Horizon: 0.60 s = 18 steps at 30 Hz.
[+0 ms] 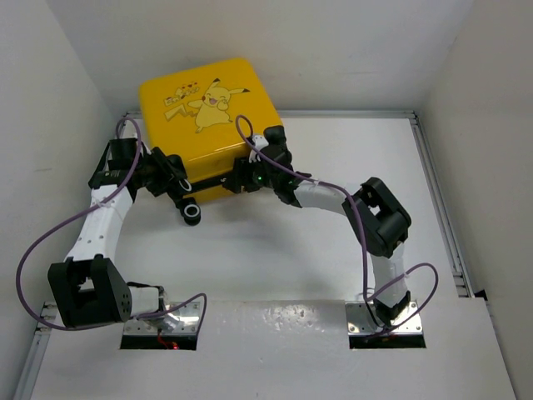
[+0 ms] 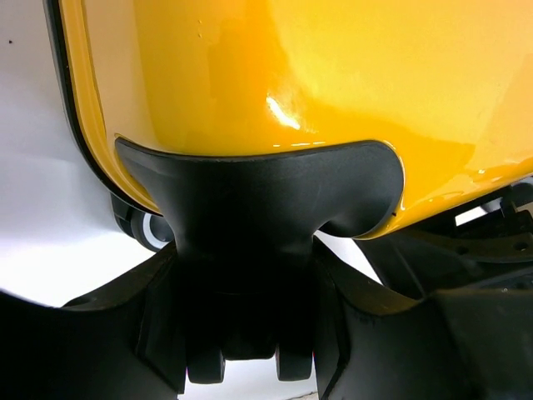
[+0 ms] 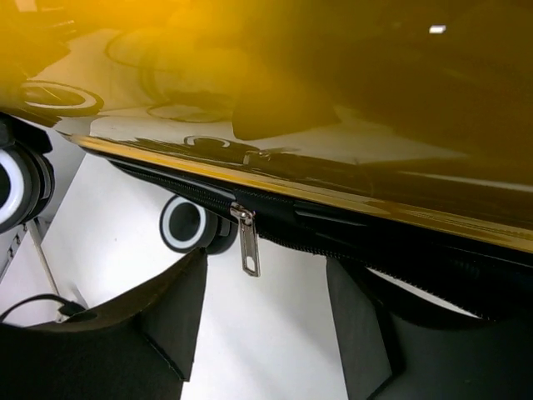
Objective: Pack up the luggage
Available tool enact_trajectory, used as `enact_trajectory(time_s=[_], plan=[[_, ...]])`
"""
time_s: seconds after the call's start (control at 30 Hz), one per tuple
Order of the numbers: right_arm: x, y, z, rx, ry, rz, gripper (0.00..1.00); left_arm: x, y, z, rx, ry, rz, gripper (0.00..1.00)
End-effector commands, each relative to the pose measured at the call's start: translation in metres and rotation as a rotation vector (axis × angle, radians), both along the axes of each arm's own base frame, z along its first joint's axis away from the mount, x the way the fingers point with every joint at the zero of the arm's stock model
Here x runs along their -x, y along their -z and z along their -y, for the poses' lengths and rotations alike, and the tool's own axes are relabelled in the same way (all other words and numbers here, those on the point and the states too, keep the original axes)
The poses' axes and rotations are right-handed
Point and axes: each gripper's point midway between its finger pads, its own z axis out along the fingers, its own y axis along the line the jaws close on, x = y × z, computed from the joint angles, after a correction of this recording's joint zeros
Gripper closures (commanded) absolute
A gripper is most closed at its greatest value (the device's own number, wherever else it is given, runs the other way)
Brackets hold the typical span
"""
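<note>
At the far left of the table (image 1: 333, 242), top external view: the luggage (image 1: 208, 104), a yellow Pikachu-print suitcase, lies flat with its lid down, so its contents are hidden. The left gripper (image 1: 173, 185) meets its near left corner beside a black wheel (image 1: 192, 214). The right gripper (image 1: 248, 175) meets its near edge.

Left wrist view: the fingers (image 2: 108, 333) sit tight against both sides of the black caster mount (image 2: 250, 192) with no gap showing, so the claw is clamped on it, apparently steadying the case.

Right wrist view: the fingers (image 3: 166, 317) stand apart and hold nothing. The zipper pull (image 3: 248, 246) hangs just beyond them on the zipper track (image 3: 166, 187).

Judged progress: filling and lid closure appear done. Running the zipper looks like the remaining step, and how much of the track is fastened cannot be told.
</note>
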Motion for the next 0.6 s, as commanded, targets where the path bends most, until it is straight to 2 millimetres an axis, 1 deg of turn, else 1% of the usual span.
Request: enact_trajectory(time_s=[0.0,0.07,0.13,0.17,0.23,0.27,0.33,0.4,0.43,0.5,0.57], plan=[[-0.005,-0.013,-0.016,-0.057,-0.002,0.004,0.42,0.007,-0.022,0.022,0.046,0.084,0.064,1.0],[-0.004,-0.01,-0.016,-0.059,0.001,-0.003,0.44,0.008,-0.022,0.025,0.047,0.093,0.064,1.0],[-0.002,-0.01,-0.018,-0.066,0.001,-0.006,0.49,0.009,-0.025,0.025,0.045,0.093,0.073,1.0],[-0.003,-0.01,-0.018,-0.069,0.003,-0.012,0.55,0.009,-0.024,0.027,0.04,0.096,0.072,1.0],[-0.002,-0.012,-0.023,-0.082,-0.009,-0.02,0.63,0.009,-0.024,0.027,0.04,0.096,0.072,1.0],[-0.003,-0.013,-0.024,-0.087,-0.011,-0.021,0.7,0.009,-0.024,0.027,0.04,0.096,0.072,1.0],[0.001,-0.013,-0.025,-0.094,-0.019,-0.039,0.74,0.007,-0.028,0.027,0.038,0.096,0.081,1.0],[0.003,-0.008,-0.024,-0.09,-0.017,-0.06,0.74,0.007,-0.028,0.027,0.038,0.096,0.081,1.0],[0.004,-0.011,-0.023,-0.096,-0.016,-0.063,0.73,0.007,-0.028,0.027,0.038,0.096,0.081,1.0],[0.01,-0.003,-0.022,-0.086,-0.017,-0.093,0.7,0.007,-0.028,0.027,0.038,0.096,0.081,1.0],[0.012,-0.003,-0.019,-0.084,-0.01,-0.112,0.67,0.007,-0.028,0.027,0.038,0.096,0.081,1.0]])
